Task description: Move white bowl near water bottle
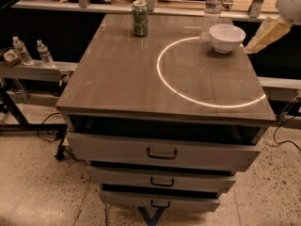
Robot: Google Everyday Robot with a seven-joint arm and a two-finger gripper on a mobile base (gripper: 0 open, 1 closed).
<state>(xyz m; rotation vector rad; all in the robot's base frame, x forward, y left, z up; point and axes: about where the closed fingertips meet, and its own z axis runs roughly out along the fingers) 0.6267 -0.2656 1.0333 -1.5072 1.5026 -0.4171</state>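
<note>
White bowl point(227, 37) on surface point(141, 79), just beside water bottle point(211, 11); end effector point(267, 33) hangs apart, past the surface's right edge, grip state cannot tell.

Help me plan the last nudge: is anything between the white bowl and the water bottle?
Nothing visible: the white bowl sits right beside the water bottle. The green can stands well left; the gripper hangs to the bowl's right.

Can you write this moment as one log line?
white bowl: on table, beside water bottle | end effector: right of bowl
</note>
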